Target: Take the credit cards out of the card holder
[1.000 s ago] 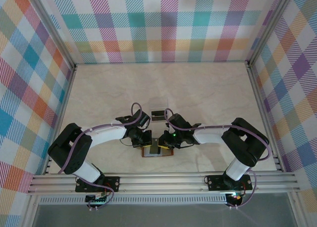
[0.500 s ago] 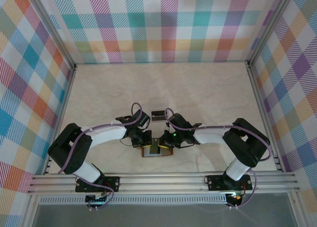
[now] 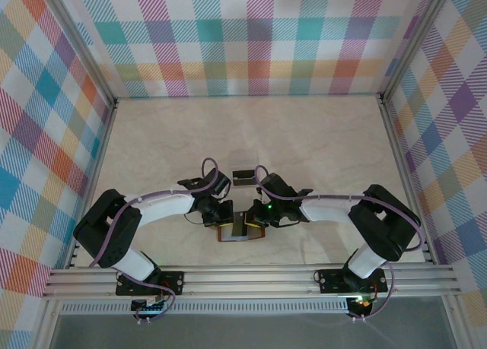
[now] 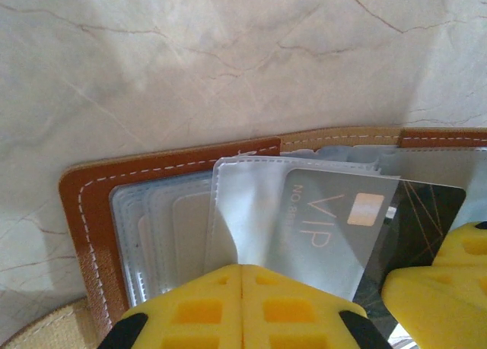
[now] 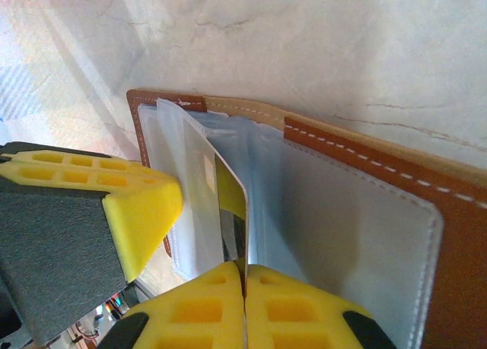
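Right wrist: R gripper (image 5: 245, 288) pinches VIP card (image 5: 228, 208) edge; likely stiff, slick.
L gripper (image 4: 241, 288) clamps card holder (image 4: 84, 212) by floppy sleeve (image 4: 251, 212).

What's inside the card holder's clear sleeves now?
One dark card marked VIP, with a chip, in a lifted clear sleeve of the card holder. Its lower edge is covered by the left fingers; what the sleeves beneath hold is hidden.

Your left claw (image 4: 241, 292) hid the lower edge of the VIP card (image 4: 319, 227), and the card holder (image 4: 84, 204) ran off the bottom and right of that wrist view.
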You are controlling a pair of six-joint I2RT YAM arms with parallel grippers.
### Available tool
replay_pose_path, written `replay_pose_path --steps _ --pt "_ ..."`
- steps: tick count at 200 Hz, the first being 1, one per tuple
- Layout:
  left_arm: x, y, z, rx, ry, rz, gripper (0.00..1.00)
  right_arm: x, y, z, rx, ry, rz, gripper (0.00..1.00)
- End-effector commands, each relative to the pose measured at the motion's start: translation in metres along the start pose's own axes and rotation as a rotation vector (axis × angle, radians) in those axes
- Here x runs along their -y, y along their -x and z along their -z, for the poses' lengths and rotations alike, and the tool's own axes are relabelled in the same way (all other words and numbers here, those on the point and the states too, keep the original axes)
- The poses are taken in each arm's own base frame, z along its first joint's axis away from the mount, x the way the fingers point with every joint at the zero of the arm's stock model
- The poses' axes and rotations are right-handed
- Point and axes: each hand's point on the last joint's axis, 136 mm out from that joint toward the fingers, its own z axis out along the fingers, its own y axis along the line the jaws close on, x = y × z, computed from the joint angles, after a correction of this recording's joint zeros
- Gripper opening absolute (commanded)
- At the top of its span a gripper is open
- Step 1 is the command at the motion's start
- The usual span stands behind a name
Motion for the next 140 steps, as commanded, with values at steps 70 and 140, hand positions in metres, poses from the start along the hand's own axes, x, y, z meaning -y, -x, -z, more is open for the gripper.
replay_pose_path --steps 70,140 --pt "-0.012 -0.008 -0.006 -0.033 0.065 -0.006 0.08 0.009 0.000 0.011 0.012 -0.045 0.004 0.09" --pt "-0.013 -0.008 -0.005 -0.034 0.066 -0.003 0.08 0.011 -0.001 0.020 0.025 -0.061 0.012 0.08"
